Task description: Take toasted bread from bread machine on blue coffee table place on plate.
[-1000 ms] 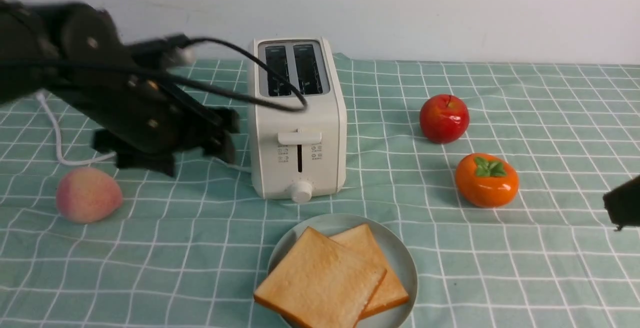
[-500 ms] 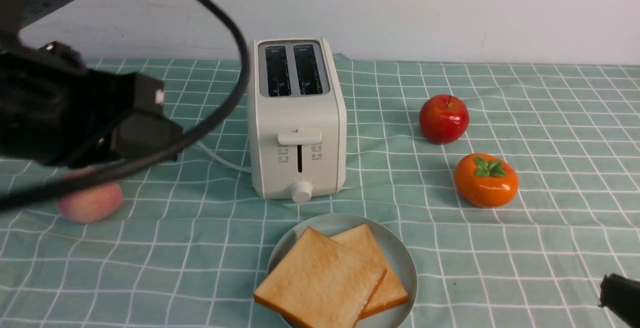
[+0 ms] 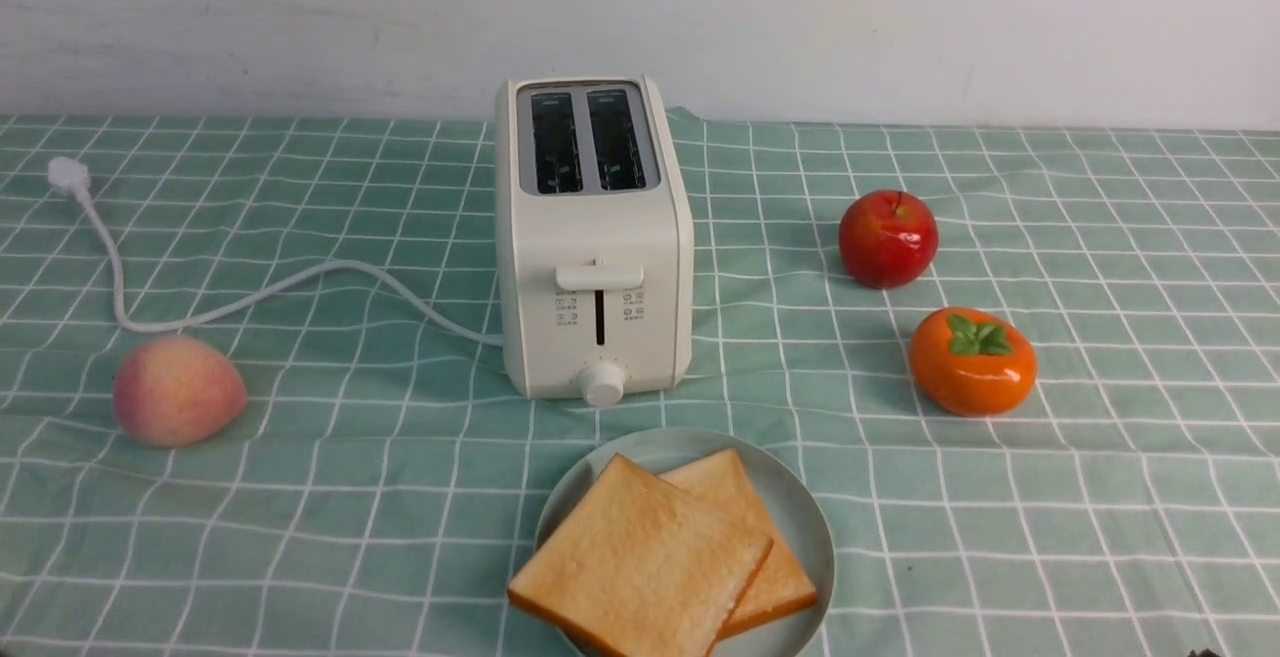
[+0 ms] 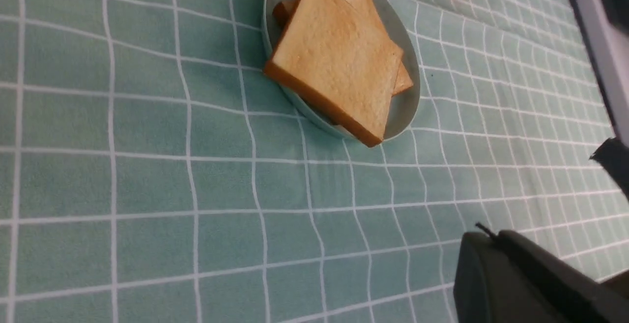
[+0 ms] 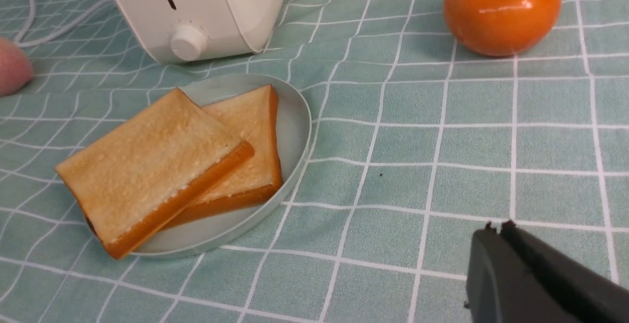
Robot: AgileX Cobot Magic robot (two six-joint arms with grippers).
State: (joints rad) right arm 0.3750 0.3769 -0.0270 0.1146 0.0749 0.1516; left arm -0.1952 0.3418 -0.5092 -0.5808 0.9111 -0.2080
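Withdrawn left arm, both end effectors [image 4: 496, 234] [image 5: 499, 227] closed, toast [image 3: 640, 557] on plate [image 3: 805, 517], gridded teal cloth [image 3: 380, 497], pale wall [image 3: 800, 17]

On the plate [image 3: 815, 517], I record two golden-tan slices of toast [image 3: 640, 562] with darker crusts, the upper tilted across the lower, overhanging the rim. Cream toaster [image 3: 600, 237] upright behind, slots empty.

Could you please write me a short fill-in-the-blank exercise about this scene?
Two slices of toast lie on the round ____.
The cream toaster has ____ slots, both without bread.
The red fruit behind the persimmon is an ____.
The toaster's cord ends in a white ____.

Missing words, in order: plate; two; apple; plug.
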